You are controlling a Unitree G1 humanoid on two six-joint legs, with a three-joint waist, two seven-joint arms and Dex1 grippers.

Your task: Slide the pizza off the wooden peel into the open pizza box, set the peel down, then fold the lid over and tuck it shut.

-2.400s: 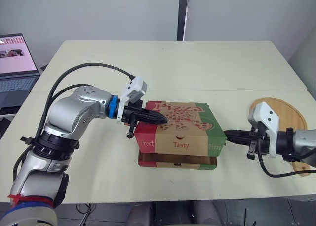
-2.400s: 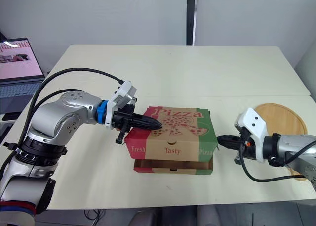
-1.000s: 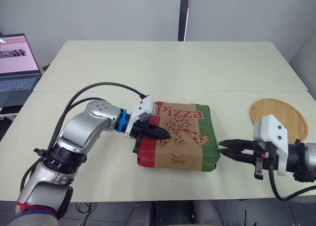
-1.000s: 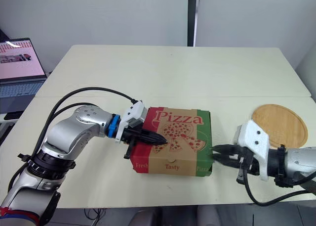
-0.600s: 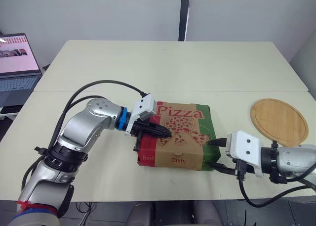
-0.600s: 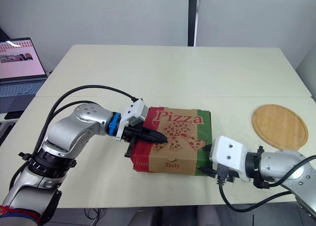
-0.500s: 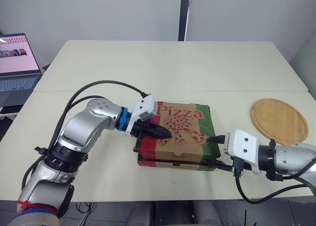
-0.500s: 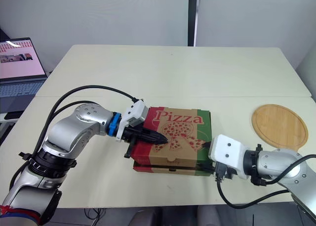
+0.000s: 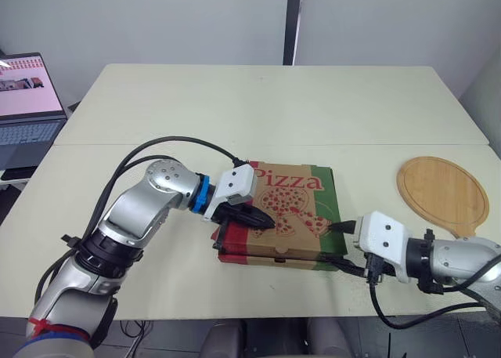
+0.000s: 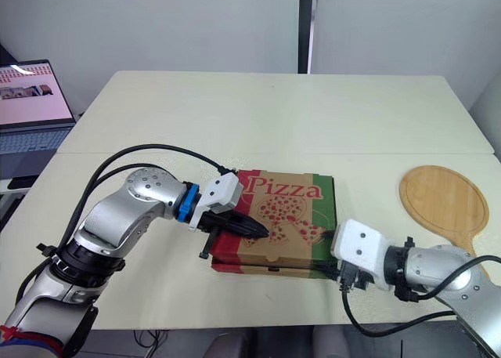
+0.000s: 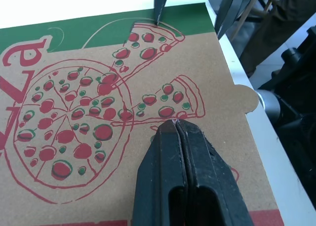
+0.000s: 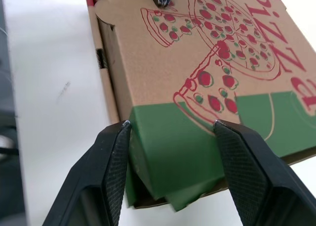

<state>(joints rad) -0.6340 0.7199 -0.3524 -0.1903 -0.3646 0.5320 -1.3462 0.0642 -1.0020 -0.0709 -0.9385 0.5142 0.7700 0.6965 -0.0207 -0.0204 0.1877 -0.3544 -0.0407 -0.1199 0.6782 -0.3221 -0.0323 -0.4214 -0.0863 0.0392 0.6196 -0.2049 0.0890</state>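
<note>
Since lid (image 9: 296, 203) is down, box (image 9: 275, 255) contents are hidden; box sits near table (image 9: 258, 107) front, green corner gaping. Left gripper (image 11: 174, 123), pressed together, rests on lid; right gripper (image 12: 173, 125), spread, straddles green corner.

Bright, even light — soft shadows, sharp focus throughout.

You see an open laptop (image 9: 26, 107), its screen lit, just beyond the left edge of the cream table (image 9: 266, 99).
</note>
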